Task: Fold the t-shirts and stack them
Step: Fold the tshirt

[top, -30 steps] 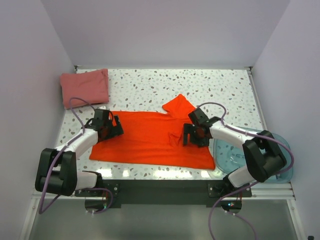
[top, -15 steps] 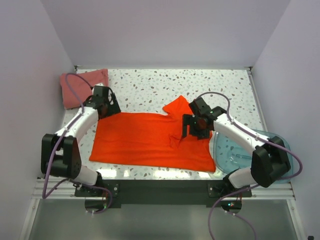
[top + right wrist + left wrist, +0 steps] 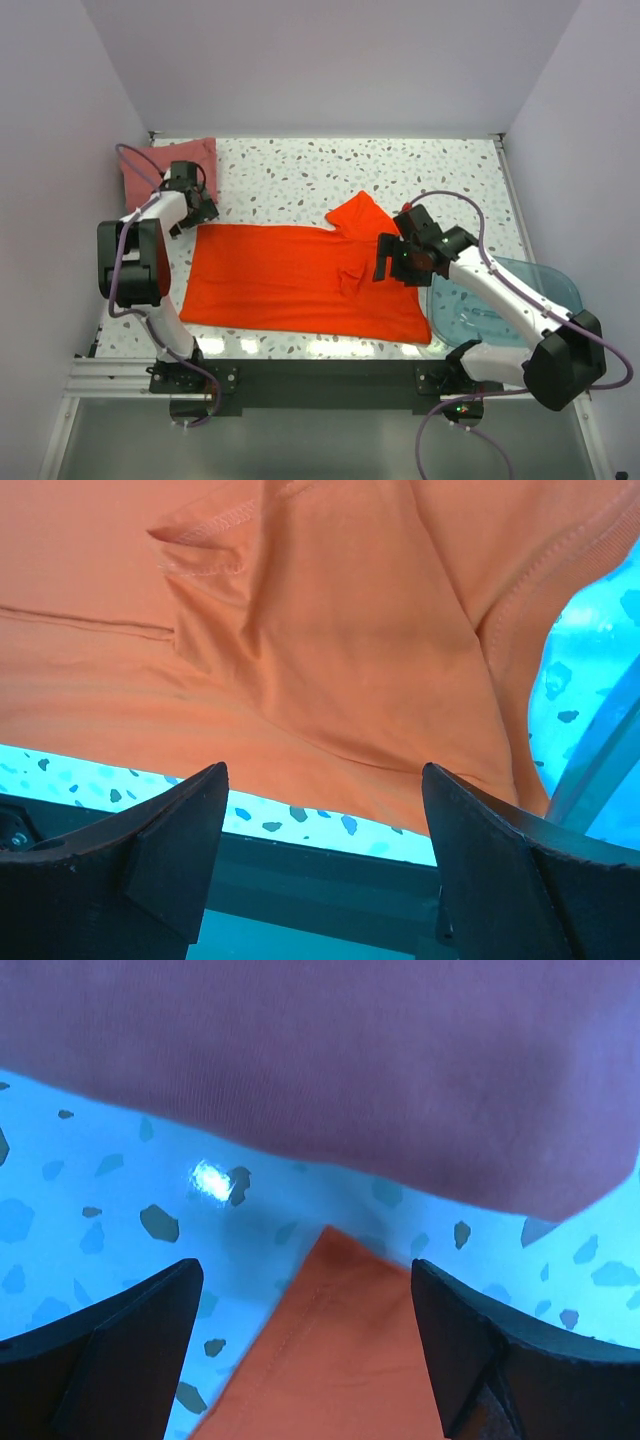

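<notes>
The bright orange-red t-shirt point(image 3: 300, 278) lies spread flat on the table, one sleeve point(image 3: 356, 213) pointing to the back. The dusty pink-red t-shirt point(image 3: 152, 166) lies folded at the back left corner. My left gripper point(image 3: 196, 213) is open and empty, between the pink shirt and the orange shirt's back left corner; that corner point(image 3: 350, 1360) shows between its fingers, with the pink shirt point(image 3: 330, 1060) beyond. My right gripper point(image 3: 392, 262) is open and empty above the orange shirt's right part, whose creased cloth point(image 3: 320, 650) fills the right wrist view.
A translucent blue plastic tub point(image 3: 500, 305) stands at the right front, next to the orange shirt's right edge, under my right arm. White walls close in the table on the left, back and right. A dark rail runs along the front edge point(image 3: 300, 870).
My left gripper has moved back and left, off the orange shirt's left edge to its back left corner near the pink shirt. My right gripper has shifted slightly right and stays open.
</notes>
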### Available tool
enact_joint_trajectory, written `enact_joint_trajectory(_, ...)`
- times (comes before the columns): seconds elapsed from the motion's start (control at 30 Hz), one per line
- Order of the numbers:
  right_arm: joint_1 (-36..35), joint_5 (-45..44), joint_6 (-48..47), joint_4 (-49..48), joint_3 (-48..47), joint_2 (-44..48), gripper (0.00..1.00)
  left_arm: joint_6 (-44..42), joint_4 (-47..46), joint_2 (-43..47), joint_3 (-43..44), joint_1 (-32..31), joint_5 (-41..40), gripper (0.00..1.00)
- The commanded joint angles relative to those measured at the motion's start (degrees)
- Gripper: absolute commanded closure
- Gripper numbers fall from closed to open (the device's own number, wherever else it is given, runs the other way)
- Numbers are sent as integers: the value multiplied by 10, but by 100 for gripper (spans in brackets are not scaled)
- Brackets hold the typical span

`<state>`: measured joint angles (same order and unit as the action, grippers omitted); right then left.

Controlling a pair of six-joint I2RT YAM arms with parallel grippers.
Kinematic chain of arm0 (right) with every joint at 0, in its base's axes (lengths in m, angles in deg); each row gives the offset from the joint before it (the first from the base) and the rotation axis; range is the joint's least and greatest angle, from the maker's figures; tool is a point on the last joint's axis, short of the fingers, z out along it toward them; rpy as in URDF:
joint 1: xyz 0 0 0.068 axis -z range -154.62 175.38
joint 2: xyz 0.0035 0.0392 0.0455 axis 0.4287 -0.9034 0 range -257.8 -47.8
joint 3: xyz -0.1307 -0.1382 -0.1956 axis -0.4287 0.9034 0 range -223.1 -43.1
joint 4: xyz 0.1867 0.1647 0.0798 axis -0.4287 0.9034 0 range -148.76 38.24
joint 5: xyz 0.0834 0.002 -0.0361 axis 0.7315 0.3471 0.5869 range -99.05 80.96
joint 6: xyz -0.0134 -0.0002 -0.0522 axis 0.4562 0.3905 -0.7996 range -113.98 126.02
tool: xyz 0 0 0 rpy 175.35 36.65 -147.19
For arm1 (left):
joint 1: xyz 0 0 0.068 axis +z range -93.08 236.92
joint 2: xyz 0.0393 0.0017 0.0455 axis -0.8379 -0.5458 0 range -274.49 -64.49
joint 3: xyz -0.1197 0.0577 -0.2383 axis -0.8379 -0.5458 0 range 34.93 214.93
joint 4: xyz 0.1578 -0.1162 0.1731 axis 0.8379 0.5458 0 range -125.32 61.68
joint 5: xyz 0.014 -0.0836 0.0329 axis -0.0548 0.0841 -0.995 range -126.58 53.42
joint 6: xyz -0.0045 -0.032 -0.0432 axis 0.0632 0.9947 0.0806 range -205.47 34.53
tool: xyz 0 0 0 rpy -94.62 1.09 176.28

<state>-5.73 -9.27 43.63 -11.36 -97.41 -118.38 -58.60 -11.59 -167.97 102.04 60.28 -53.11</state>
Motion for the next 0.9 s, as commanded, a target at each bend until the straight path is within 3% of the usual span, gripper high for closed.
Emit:
enact_joint_trajectory(0.0,-2,-12,14,16,2,20,18,-7,-44,-19,32,6,-3,11)
enact_joint_trajectory(0.3,-2,-12,11,20,-9,12,18,2,-50,-47,36,5,10,28)
enact_joint_trajectory(0.5,-1,-16,2,21,-40,-6,18,2,-54,-51,31,6,14,51)
enact_joint_trajectory(0.6,-1,-28,-17,22,-69,-28,18,0,-56,-50,28,6,14,66)
enact_joint_trajectory(0.77,-2,-41,-53,20,-135,-100,18,-5,-55,-52,22,6,18,72)
enact_joint_trajectory(0.87,1,-50,-71,15,-185,-153,18,-4,-60,-47,11,6,23,83)
